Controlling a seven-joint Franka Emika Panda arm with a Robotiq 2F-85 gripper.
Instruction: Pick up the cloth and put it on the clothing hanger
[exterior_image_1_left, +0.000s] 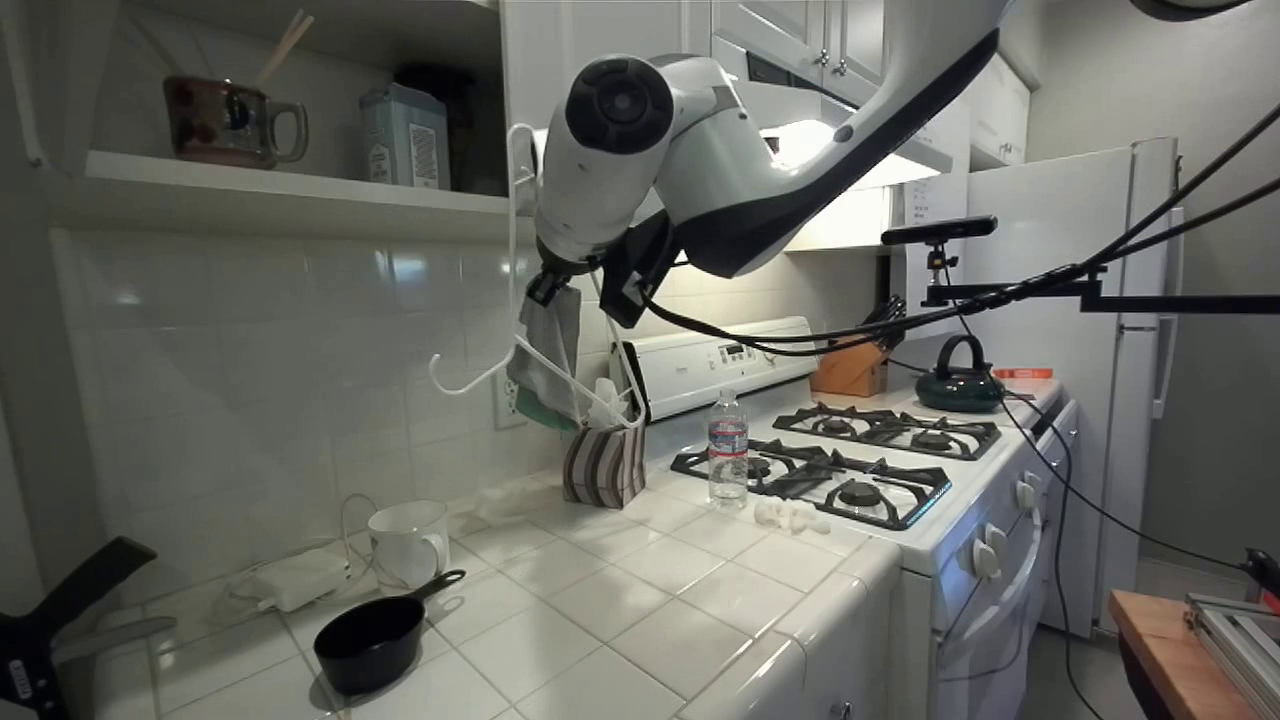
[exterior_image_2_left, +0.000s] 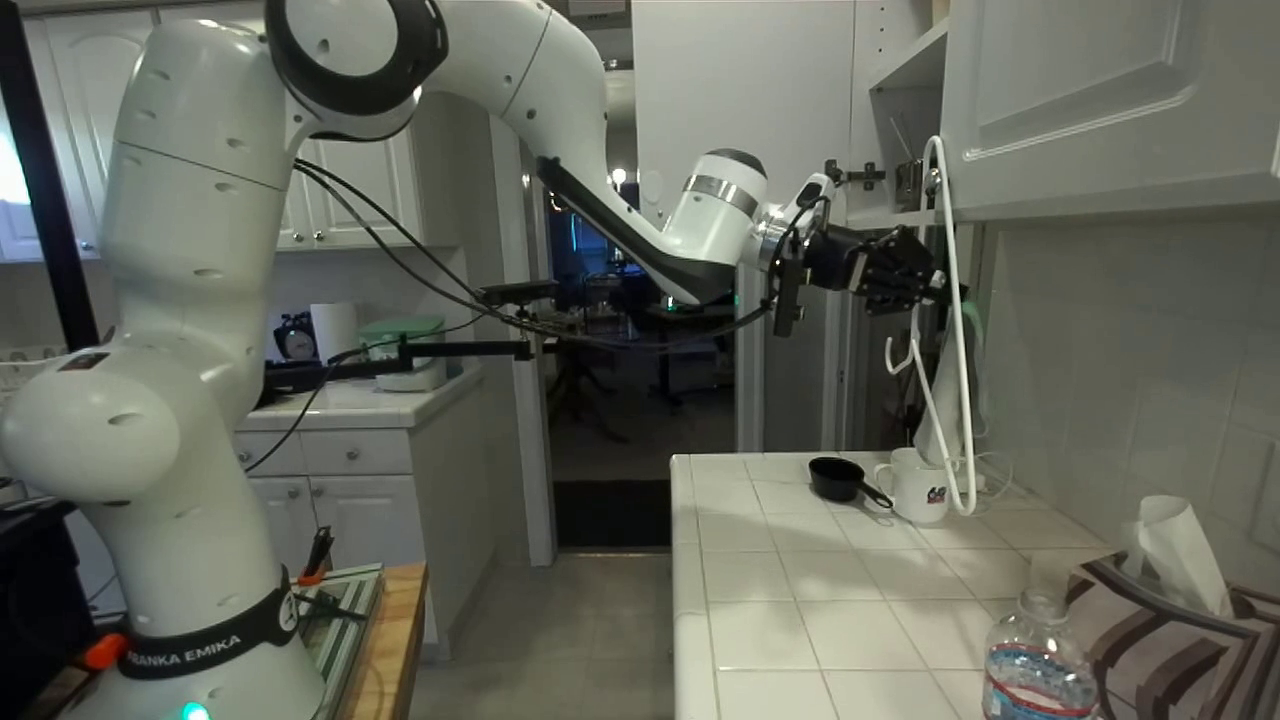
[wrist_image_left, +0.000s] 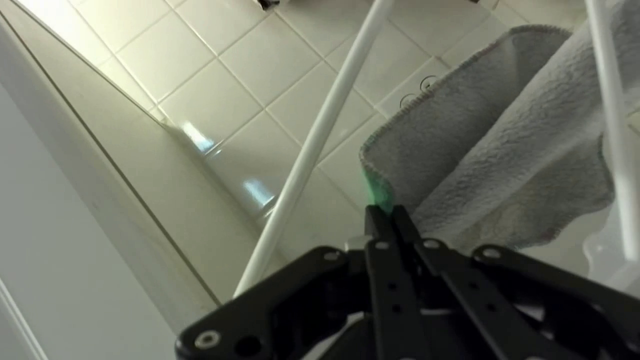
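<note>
- Wrist view: the gripper (wrist_image_left: 386, 212) has its tips pressed together with an edge of the cloth (wrist_image_left: 480, 145) pinched between them, by the green patch; the rest droops freely.
- Two rods of the hanger (wrist_image_left: 320, 127) show here, one apart from the cloth and one crossing in front of it. The step, I judge, is draping the cloth through the frame.
- Hold that pinch until a good share of cloth lies over a rod; a corner alone would probably slide off.
- In an exterior view, the cloth hangs above the counter (exterior_image_1_left: 620, 600), with the hanger's sloping lower rod passing in front of it. Settling the fold toward the rod's low end should suit best, since soft fabric would likely creep that way.
- In an exterior view, the gripper reaches right up to the hanger, which dangles beside the cabinet door (exterior_image_2_left: 1110, 110); what it catches on is hard to make out.
- A hanging frame may swing, so nudge gently, let go only once the weight is balanced, and back out straight, avoiding the rods.
</note>
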